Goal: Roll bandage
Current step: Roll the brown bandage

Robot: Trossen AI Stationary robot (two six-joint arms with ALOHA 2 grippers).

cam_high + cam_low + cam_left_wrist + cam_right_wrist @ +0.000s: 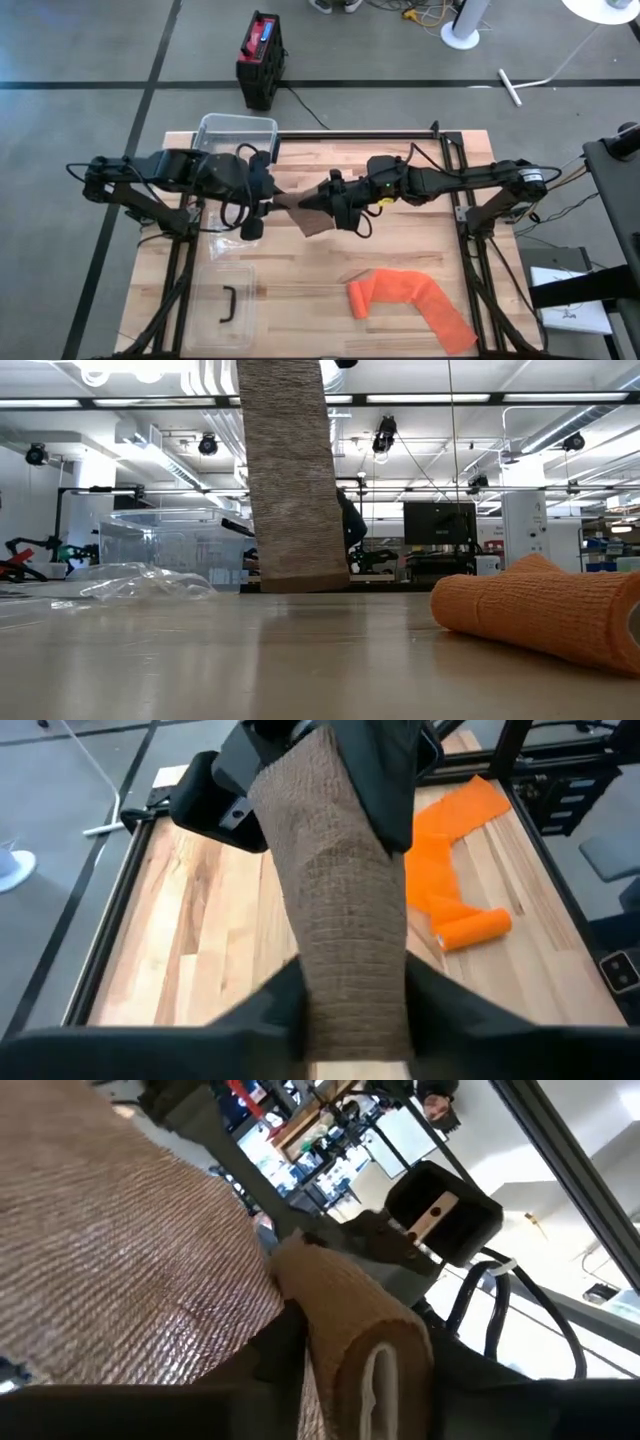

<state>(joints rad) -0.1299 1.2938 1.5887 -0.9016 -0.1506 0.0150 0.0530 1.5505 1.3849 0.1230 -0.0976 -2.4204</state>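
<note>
A brown bandage (300, 208) hangs in the air above the middle of the table, between my two grippers. My left gripper (268, 195) comes in from the table's left and is shut on the bandage's flat strip (345, 920). My right gripper (328, 195) comes in from the right and is shut on its rolled end (350, 1330). A loose length (290, 470) hangs straight down, and its lower end (300, 582) is close to the tabletop. Whether that end touches the table I cannot tell. My left gripper (355, 1035) has the brown strip between its two fingers, one finger (265, 1015) at each long edge of the strip (320, 1010). The fingers slant downward from the table's left. The strip runs on from them to the other gripper, clear of the table. My right gripper (365, 1375) holds the bandage's rolled end (385, 1355) between its two fingers, coming level from the table's right. The roll is lifted clear of the table. The unrolled strip (130, 1250) spreads away from it toward the left gripper.
An orange bandage (410, 300), partly rolled, lies on the table near the right front (540, 610). A clear plastic box (235, 130) stands at the back left, with its lid (225, 300) and crumpled clear film (130, 582) on the table's left side.
</note>
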